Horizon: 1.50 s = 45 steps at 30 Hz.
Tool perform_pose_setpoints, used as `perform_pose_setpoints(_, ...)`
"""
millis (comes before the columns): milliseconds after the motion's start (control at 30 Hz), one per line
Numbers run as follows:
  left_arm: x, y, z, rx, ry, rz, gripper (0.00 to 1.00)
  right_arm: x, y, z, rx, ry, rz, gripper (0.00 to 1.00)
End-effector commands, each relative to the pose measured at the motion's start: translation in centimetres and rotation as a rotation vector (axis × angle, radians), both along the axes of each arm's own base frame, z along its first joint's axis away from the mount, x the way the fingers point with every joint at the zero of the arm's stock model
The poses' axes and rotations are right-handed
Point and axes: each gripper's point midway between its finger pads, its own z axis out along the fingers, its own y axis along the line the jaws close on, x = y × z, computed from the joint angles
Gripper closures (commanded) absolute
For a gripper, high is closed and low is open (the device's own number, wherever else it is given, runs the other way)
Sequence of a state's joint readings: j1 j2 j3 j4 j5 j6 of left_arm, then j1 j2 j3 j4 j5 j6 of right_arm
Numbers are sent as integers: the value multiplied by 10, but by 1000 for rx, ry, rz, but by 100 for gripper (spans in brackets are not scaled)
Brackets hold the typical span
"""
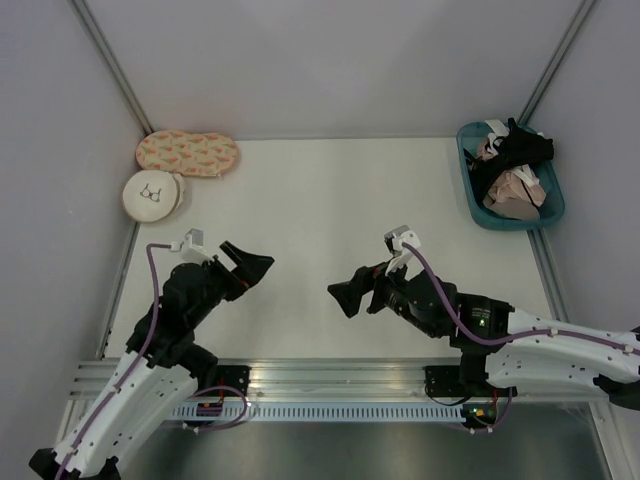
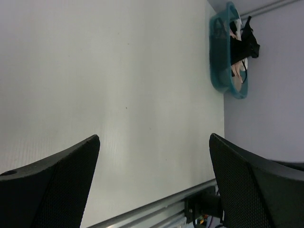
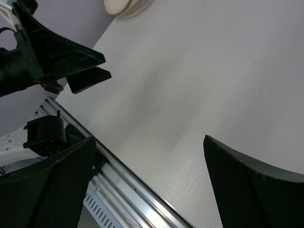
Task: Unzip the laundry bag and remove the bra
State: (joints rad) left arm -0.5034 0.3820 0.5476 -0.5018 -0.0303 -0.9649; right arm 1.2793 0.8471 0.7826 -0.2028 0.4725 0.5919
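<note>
I have the left gripper (image 1: 252,262) and right gripper (image 1: 346,290) both wide open, holding nothing, over the table (image 1: 330,200). The bag (image 1: 187,153) lies at the far left corner, just beside an orange-patterned pouch (image 1: 152,195).

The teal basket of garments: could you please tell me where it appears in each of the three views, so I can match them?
Top external: the teal basket sits at the table's far right corner.
Left wrist: the teal basket is at the upper right, by the wall.
Right wrist: not in it.
Shared landmark: the left gripper, which is lower left from above, frames its own view, and is upper left in the right wrist view.
</note>
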Motion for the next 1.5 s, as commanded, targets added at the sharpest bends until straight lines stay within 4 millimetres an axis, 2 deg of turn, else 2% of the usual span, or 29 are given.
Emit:
perform_pose_setpoints(0,43,5,17,-119,-60,182,1,-2,0,4,45,16,-8,2)
perform_pose_setpoints(33,59,7,11,-132,-69,238,1,-3,2,1,48,26,-1,2)
perform_pose_setpoints(100,76,11,3,-214,-49,312,1,-4,3,-2,49,33,5,2)
perform_pose_setpoints(133,86,10,-23,-205,15,340,1,-5,3,-6,45,37,8,2)
perform_pose_setpoints(167,98,11,-18,-248,-5,361,1,-6,2,-6,54,39,8,2)
perform_pose_setpoints(200,108,18,-24,-268,20,407,1,-6,1,-10,50,41,11,2)
perform_pose_setpoints(233,122,18,-46,-237,80,435,1,-7,0,-9,58,38,11,2)
perform_pose_setpoints(333,156,33,-49,-260,80,529,1,-7,-4,-11,67,33,9,2)
perform_pose_setpoints(367,170,35,-59,-259,84,554,1,-8,-5,-10,72,32,11,2)
perform_pose_setpoints(433,191,48,-56,-272,56,613,1,-9,-7,-13,68,32,12,2)
perform_pose_setpoints(467,200,51,-70,-255,85,634,1,-9,-9,-13,74,33,10,2)
perform_pose_setpoints(533,224,63,-58,-276,52,683,1,-11,-11,-18,67,40,17,2)
perform_pose_setpoints(567,232,66,-69,-271,75,708,1,-11,-12,-17,73,40,15,2)
perform_pose_setpoints(667,262,82,-57,-281,40,774,0,-13,-17,-22,63,47,10,2)
perform_pose_setpoints(700,276,90,-62,-272,45,813,1,-13,-19,-24,56,50,8,2)
perform_pose_setpoints(767,288,98,-73,-253,77,851,1,-13,-25,-28,44,55,-6,2)
perform_pose_setpoints(800,301,104,-76,-264,88,880,1,-12,-27,-31,39,60,-11,2)
perform_pose_setpoints(867,308,112,-93,-238,140,926,1,-12,-34,-33,36,66,-29,2)
perform_pose_setpoints(900,320,117,-85,-248,124,949,1,-12,-36,-36,32,71,-35,2)
perform_pose_setpoints(933,323,120,-102,-226,165,969,1,-13,-39,-37,29,75,-40,2)
perform_pose_setpoints(967,323,122,-110,-205,198,988,1,-12,-41,-38,34,81,-53,2)
perform_pose_setpoints(1000,331,125,-107,-204,196,1002,1,-12,-42,-40,31,86,-55,2)
perform_pose_setpoints(1067,333,131,-122,-168,229,1045,1,-11,-47,-43,25,95,-72,2)
perform_pose_setpoints(1133,342,137,-118,-166,218,1068,1,-12,-49,-48,16,105,-79,2)
perform_pose_setpoints(1167,344,140,-129,-156,239,1081,1,-12,-50,-48,18,107,-81,2)
perform_pose_setpoints(1200,350,143,-125,-165,230,1091,1,-12,-50,-52,16,117,-86,2)
perform_pose_setpoints(1267,353,147,-133,-169,235,1117,1,-13,-51,-56,10,127,-88,2)
perform_pose_setpoints(1300,358,150,-131,-183,228,1127,0,-13,-51,-58,9,134,-89,2)
perform_pose_setpoints(1467,362,163,-151,-217,240,1228,0,-14,-49,-64,-11,154,-90,2)
